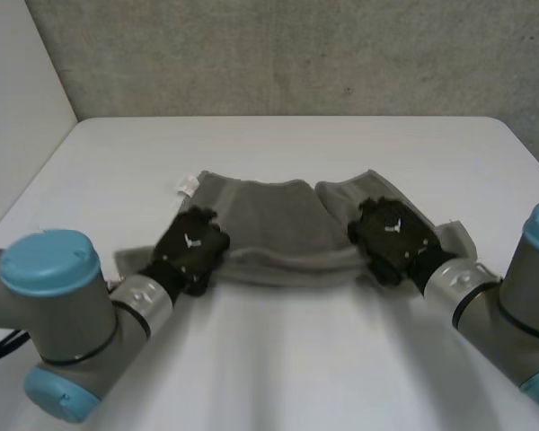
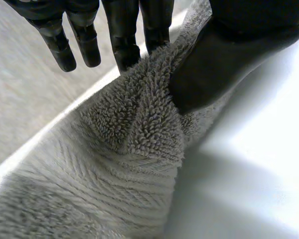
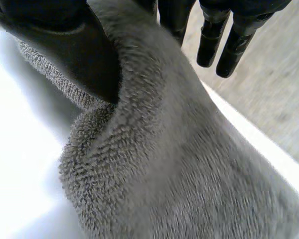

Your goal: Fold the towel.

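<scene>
left hand [image 1: 193,250], right hand [image 1: 391,241] pinch towel [image 1: 274,220] (wrist views); tag [image 1: 186,186] overhead

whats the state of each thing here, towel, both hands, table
towel, grey, rumpled, lying on the table, its near edge pinched up in two places
left hand, shut on towel, thumb pinching the near edge toward its left end
right hand, shut on towel, thumb pinching the near edge toward its right end
table, white, bare in front of the towel
</scene>
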